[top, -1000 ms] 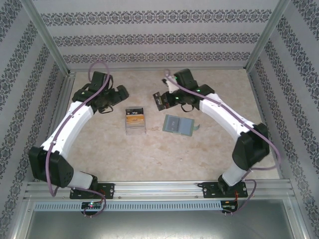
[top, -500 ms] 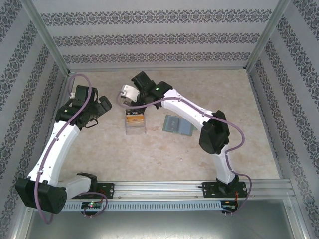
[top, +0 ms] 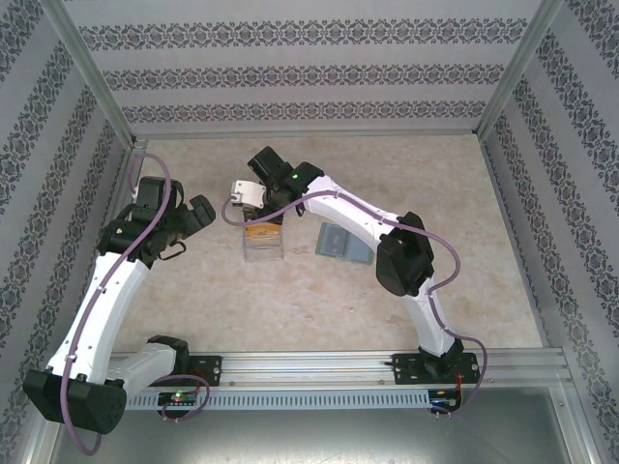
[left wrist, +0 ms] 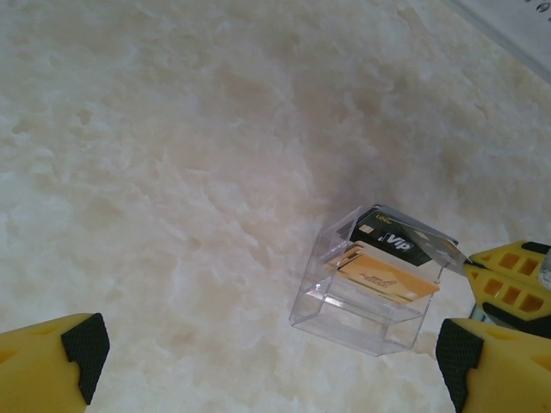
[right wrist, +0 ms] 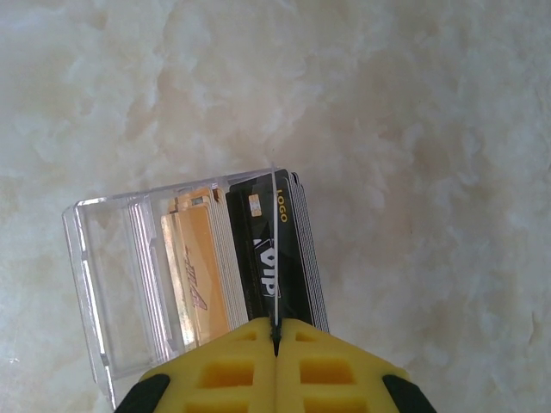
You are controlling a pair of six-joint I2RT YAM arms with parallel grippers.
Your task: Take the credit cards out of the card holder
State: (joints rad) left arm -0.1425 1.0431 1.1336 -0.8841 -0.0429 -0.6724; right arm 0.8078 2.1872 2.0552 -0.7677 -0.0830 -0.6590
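The right gripper [right wrist: 275, 341] has its jaws pressed together on a thin card [right wrist: 274, 225], which I see only edge-on, so I cannot tell its face. The card hangs directly below the gripper, over a clear box [right wrist: 112, 258] standing on the worktop [top: 435, 174]. I cannot tell whether the card's lower edge has entered the box or is just above the rim. In the box, under the fingertips, lie a black card [right wrist: 297, 258] marked VIP and beside it an orange card [right wrist: 194, 275].

Further off, to the right of this gripper and past the box, the card holder [top: 342, 244] lies flat on the worktop. Part of it is hidden under the right forearm, and I cannot make out whether any card is left inside.

Well away on the other side of the box, the left gripper [left wrist: 267, 370] hovers with its jaws wide and nothing between them.

This looks like the drop-off step, with a card pulled from the holder and being put away with the others. The next move calls for lining the card's edge up with the open slot and lowering it until the box takes it. Only then should the jaws part, or the card may tip out over the rim. After that the right gripper would need to swing back to its right, to the holder, to check for more.
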